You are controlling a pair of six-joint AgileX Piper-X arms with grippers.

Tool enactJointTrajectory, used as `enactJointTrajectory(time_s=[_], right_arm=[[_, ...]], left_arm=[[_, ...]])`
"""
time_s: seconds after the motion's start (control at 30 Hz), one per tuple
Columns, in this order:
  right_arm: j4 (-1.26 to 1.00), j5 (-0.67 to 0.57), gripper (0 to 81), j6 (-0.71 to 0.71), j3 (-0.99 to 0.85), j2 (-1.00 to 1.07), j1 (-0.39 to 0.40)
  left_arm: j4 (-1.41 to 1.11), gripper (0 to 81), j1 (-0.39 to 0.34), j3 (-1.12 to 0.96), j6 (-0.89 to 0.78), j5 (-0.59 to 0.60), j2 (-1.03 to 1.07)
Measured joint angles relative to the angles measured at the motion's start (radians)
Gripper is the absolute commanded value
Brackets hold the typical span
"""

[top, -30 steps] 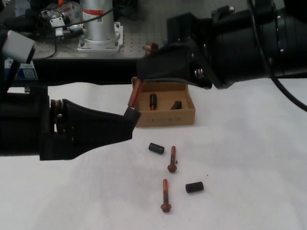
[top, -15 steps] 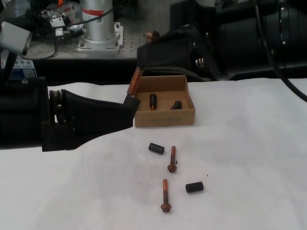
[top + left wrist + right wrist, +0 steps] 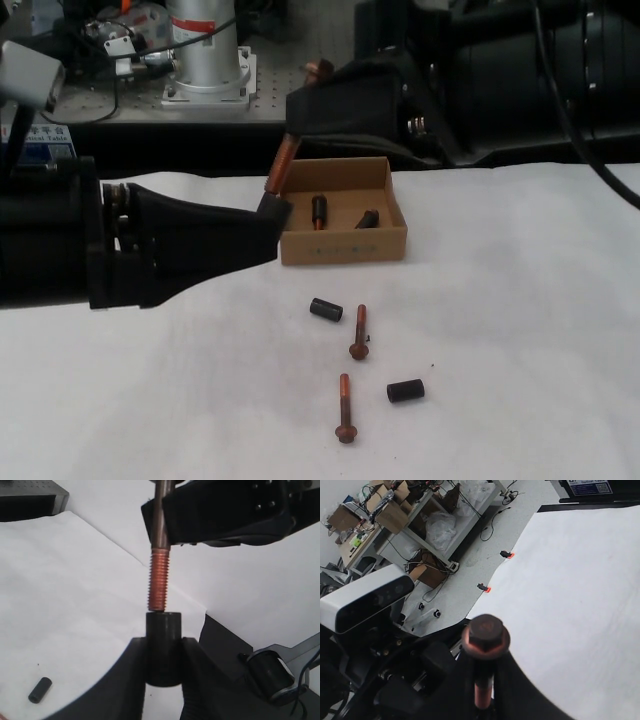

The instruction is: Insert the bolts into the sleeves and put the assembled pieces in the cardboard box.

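Near edge of the bench: a loose bolt (image 3: 345, 408) lies on the white sheet (image 3: 520, 330) with a loose sleeve (image 3: 405, 390) just beside it. A second bolt (image 3: 359, 332) and a second sleeve (image 3: 325, 309) lie a little farther on, near each other but not touching.

Middle: my left gripper (image 3: 162, 662) is clamped on the held sleeve (image 3: 162, 627), which stands upright between the fingers with its open mouth free above them. The held bolt (image 3: 157, 580) hangs thread-down and in line with it, its tip at the sleeve's mouth. I cannot tell whether the tip has entered. My right gripper (image 3: 482, 680) is closed on the shank just under the hexagonal head.

Far: the cardboard box (image 3: 343, 245) sits just behind the meeting point. It holds one assembled piece (image 3: 319, 210) and a second assembled piece (image 3: 367, 218).

Handling, as I judge it: both parts are small, light and rigid metal. The sleeve's smooth round wall may turn or slip between the pads, so it is best gripped low across the wall, leaving the mouth clear. The bolt is best held high on the shank, leaving the thread free. If the bolt tilts, its thread is likely to catch on the sleeve's rim.
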Motion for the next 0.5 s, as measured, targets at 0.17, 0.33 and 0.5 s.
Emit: enactJointTrajectory(time_s=[0.17,0.33,0.5], right_arm=[[-0.003,0.005,2.9,0.000,0.000,0.000,0.000],[-0.004,0.011,2.9,0.000,0.000,0.000,0.000],[-0.004,0.018,2.9,-0.009,0.000,0.000,0.000]], left_arm=[[-0.006,0.7,0.000,0.000,0.000,-0.005,0.000],[-0.012,0.7,0.000,0.000,-0.004,-0.005,0.000],[-0.011,0.7,0.000,0.000,-0.011,-0.005,0.000]])
